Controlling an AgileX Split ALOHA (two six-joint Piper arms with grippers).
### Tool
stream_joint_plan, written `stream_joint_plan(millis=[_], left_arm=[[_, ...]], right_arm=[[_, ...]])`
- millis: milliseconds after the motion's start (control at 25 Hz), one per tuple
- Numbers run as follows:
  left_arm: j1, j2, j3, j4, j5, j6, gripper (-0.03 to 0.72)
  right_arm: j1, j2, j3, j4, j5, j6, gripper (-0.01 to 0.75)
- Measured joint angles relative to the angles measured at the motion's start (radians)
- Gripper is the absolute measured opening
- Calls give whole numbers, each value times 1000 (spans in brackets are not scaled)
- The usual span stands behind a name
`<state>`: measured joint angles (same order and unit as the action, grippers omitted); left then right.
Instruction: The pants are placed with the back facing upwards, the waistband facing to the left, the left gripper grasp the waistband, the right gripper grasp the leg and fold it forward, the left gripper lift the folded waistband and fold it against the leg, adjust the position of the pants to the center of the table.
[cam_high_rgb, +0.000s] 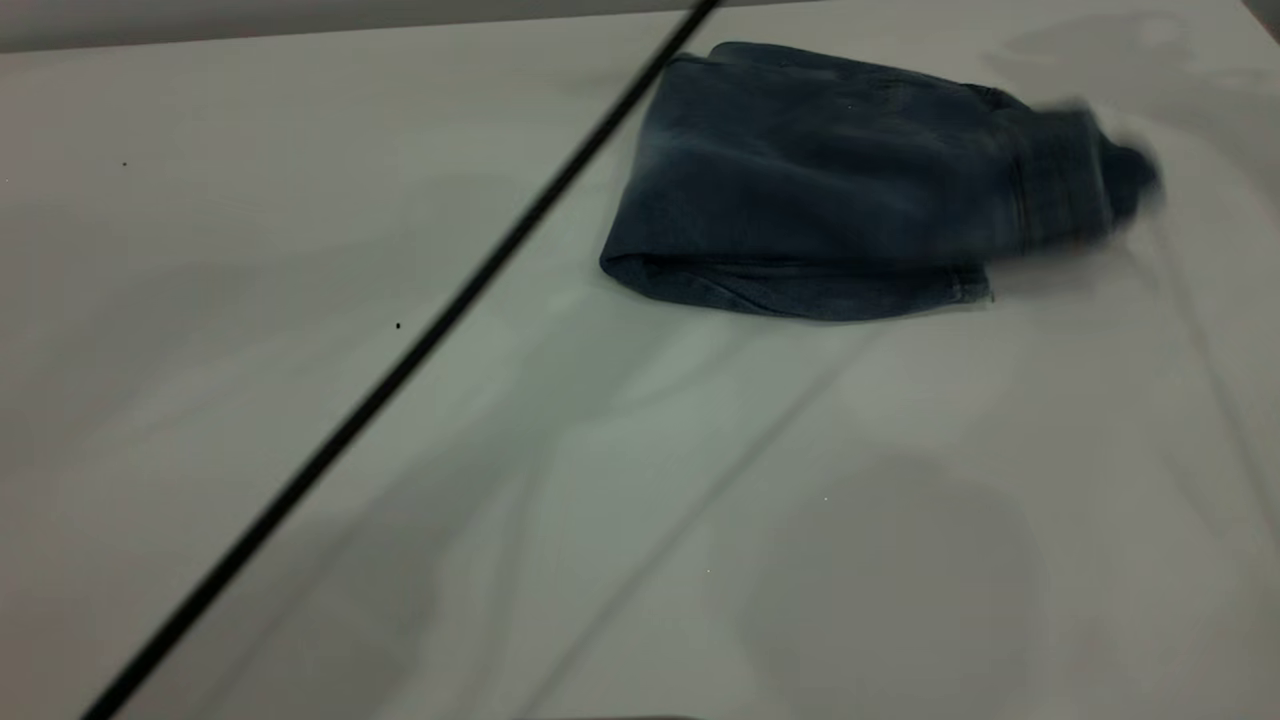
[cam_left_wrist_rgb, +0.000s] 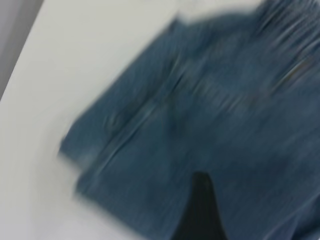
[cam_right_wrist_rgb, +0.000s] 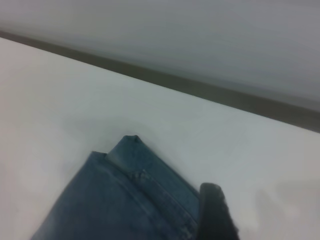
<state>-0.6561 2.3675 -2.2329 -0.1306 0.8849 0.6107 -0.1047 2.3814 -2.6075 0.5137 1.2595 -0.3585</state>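
One folded bundle, the pants (cam_high_rgb: 830, 180), lies on the worktop (cam_high_rgb: 300, 300) at the far right of the exterior view, well off the centre. A thin black cable (cam_high_rgb: 450, 310) slants across that view. Of the left pincer (cam_left_wrist_rgb: 200, 210) only one dark finger shows over the denim, and of the right pincer (cam_right_wrist_rgb: 216, 212) only one dark finger beside a hem corner; I cannot tell whether either is spread or pinching cloth. The likely risk is in sliding the bundle to the centre: a drag from one edge could peel the top layer back and undo the fold. The blurred right end suggests loose cloth that may trail.
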Motion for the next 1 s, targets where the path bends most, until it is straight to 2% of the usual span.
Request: stream_joint_plan(millis=[120,240,400,560,760,880,1000], left_arm=[[1,28,0,104,49,75,535],[1,95,0,115,41,202,535],[0,190,0,115,-12,367,535],[0,259,0,106,-104,437,535],[0,287,0,71,-123,426,535],[0,287,-5,63,-63,321,535],[-1,288,-6,60,46,190,535]], right_arm=[[0,0,0,4,0,0,389],[0,0,0,4,0,0,389],[0,0,0,8,1,0,389],[0,0,0,11,1,0,389],[0,0,0,12,1,0,389],[0,0,0,12,1,0,389],[0,0,0,12,1,0,389]])
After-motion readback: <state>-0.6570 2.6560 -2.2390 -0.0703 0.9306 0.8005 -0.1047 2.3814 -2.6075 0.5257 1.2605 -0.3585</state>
